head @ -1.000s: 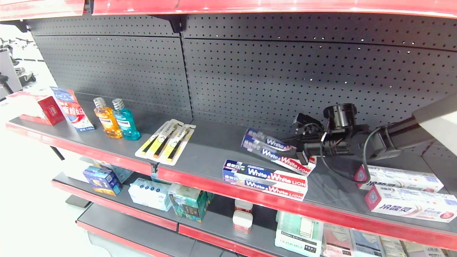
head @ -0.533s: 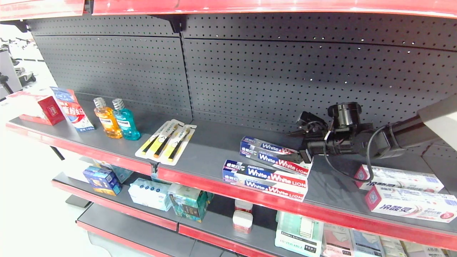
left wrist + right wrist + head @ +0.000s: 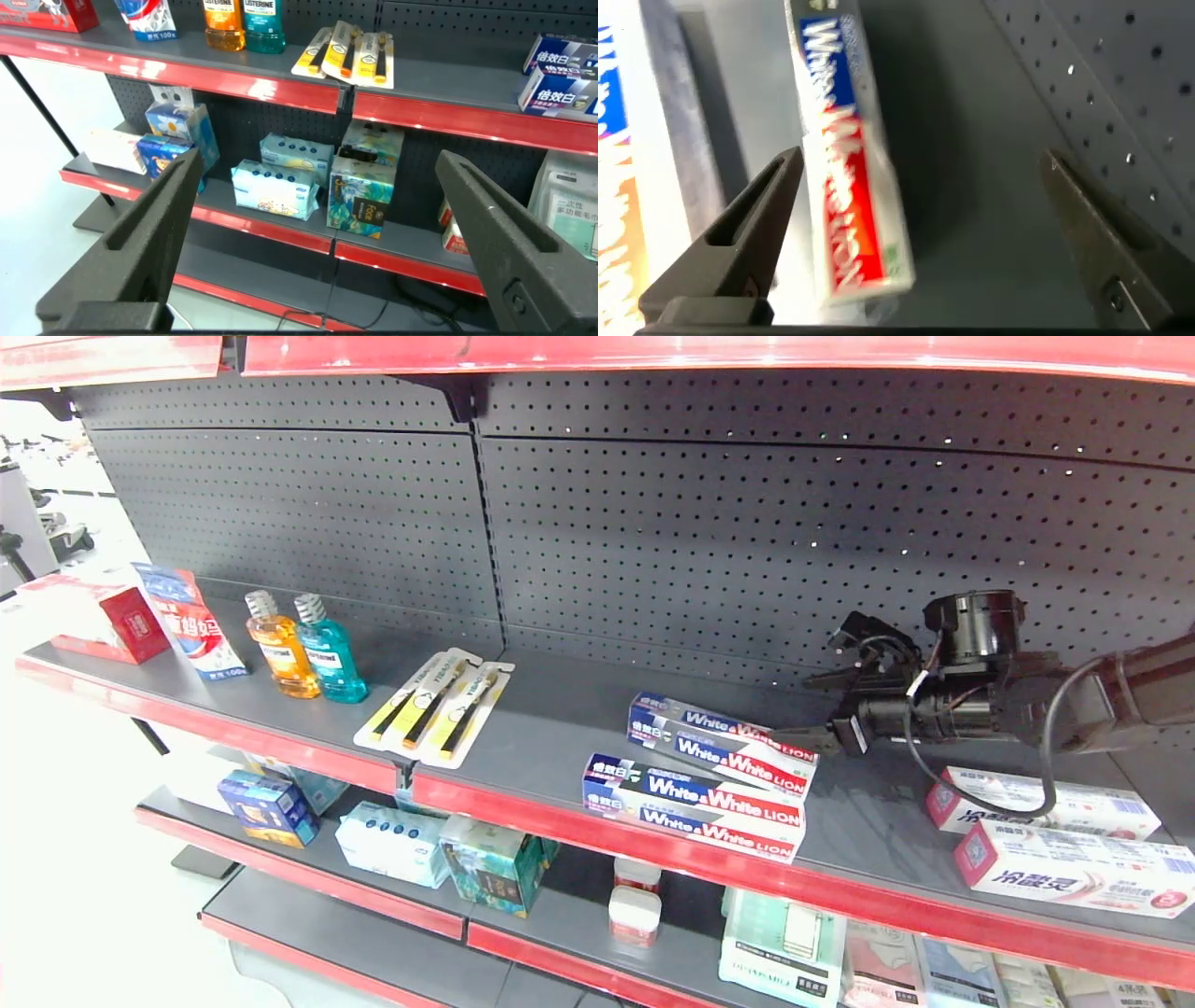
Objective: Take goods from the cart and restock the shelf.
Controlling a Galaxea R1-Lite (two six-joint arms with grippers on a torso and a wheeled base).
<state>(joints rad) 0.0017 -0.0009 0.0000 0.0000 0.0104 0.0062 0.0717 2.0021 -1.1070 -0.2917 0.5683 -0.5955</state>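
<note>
Two blue, white and red toothpaste boxes lie on the grey shelf (image 3: 560, 709): one at the front edge (image 3: 691, 803) and a second (image 3: 724, 742) just behind it. My right gripper (image 3: 814, 711) hovers open at the right end of the rear box, its fingers off the box. In the right wrist view that box (image 3: 850, 177) lies flat on the shelf beyond the open right gripper (image 3: 920, 161), close to one finger. My left gripper (image 3: 320, 159) is open and holds nothing, low in front of the lower shelves.
A toothbrush pack (image 3: 434, 705) and two mouthwash bottles (image 3: 303, 646) stand further left on the same shelf. Two white toothpaste boxes (image 3: 1055, 835) lie below my right arm. A pegboard wall (image 3: 700, 541) backs the shelf. Lower shelves hold boxed goods (image 3: 364, 182).
My right gripper let go of the rear toothpaste box, which went from tilted to flat on the shelf. The gripper then drew back to the right, away from it.
</note>
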